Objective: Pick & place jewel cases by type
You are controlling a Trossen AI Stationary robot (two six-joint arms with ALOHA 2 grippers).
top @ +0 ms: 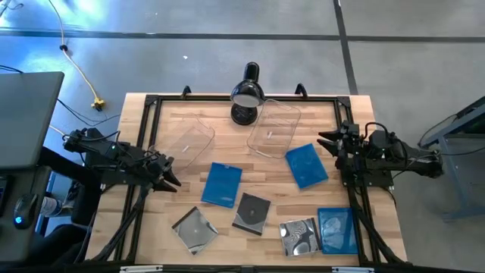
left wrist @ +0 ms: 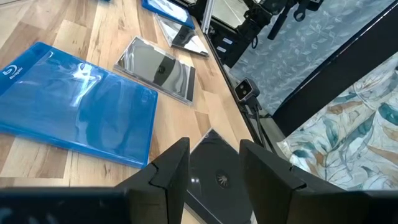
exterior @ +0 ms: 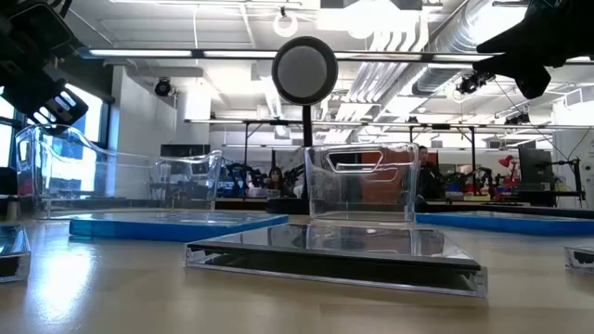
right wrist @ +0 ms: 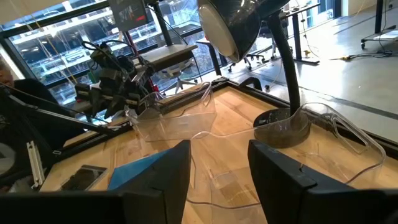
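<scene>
Sorting not yet begun: left hand (top: 168, 176) and right hand (top: 326, 142) spread, empty, above worktop (top: 178, 205); next, likely reaching for nearest blue jewel case (top: 223, 184).

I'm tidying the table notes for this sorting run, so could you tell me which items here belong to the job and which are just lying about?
Part of the job:
- three blue jewel cases
- three clear jewel cases
- two clear tubs, probably the sorting bins

Just there:
- black desk lamp
- yellow cable on the floor
</scene>
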